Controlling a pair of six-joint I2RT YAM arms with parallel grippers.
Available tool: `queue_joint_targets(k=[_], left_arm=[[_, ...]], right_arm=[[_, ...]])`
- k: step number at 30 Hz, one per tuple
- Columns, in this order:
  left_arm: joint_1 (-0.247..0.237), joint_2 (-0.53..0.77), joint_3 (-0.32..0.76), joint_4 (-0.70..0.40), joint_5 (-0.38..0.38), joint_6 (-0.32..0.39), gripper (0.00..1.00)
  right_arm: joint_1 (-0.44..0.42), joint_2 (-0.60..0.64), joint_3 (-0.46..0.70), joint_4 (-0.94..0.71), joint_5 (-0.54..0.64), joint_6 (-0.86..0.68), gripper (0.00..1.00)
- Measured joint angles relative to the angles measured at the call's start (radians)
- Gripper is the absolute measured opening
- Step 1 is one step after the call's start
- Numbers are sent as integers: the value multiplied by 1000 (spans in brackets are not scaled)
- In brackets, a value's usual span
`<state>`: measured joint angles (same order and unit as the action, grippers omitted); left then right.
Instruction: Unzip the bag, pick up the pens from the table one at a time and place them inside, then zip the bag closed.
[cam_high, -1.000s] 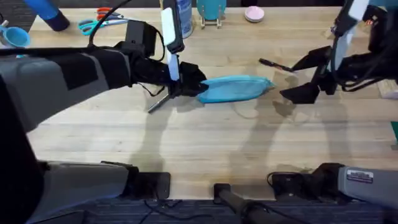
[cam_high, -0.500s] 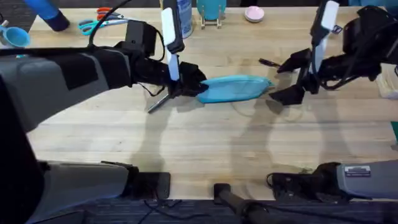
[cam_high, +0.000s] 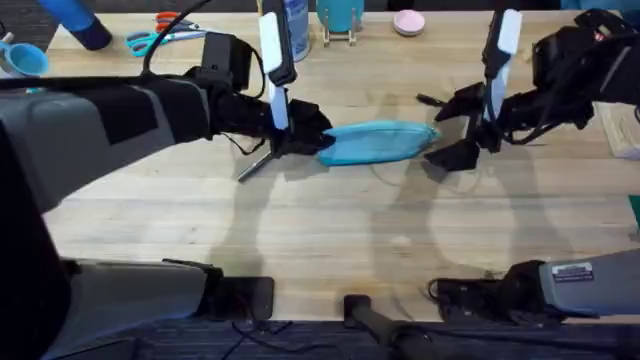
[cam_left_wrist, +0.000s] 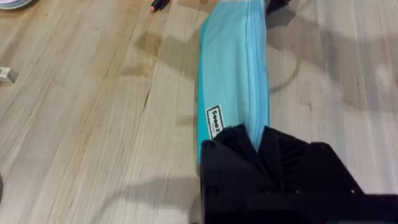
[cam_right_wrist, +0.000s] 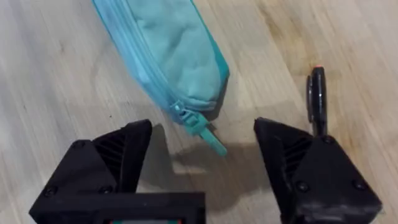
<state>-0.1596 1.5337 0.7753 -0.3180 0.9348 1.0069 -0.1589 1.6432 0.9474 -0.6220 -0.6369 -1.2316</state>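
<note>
Covering the bag's left end, the left gripper pinches the soft light blue fabric between its black fingers, so that end stays hidden. A silvery grey pen pokes out from under the arm, its upper part concealed. The pouch lies lengthwise on the grained wooden table, its zipper closed, the small pull tab at its right end. Just right of it, the right gripper hovers with fingers spread wide. A black pen with a red tip lies beyond, partly covered by one finger.
</note>
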Motion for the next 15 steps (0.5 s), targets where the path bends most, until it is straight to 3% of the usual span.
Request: queue_joint_targets(k=[7,15], left_arm=[[0,0,0,0,0,0,42],[0,0,0,0,0,0,42]], right_arm=[[8,2,0,2,0,0,984],[8,2,0,2,0,-3,794]])
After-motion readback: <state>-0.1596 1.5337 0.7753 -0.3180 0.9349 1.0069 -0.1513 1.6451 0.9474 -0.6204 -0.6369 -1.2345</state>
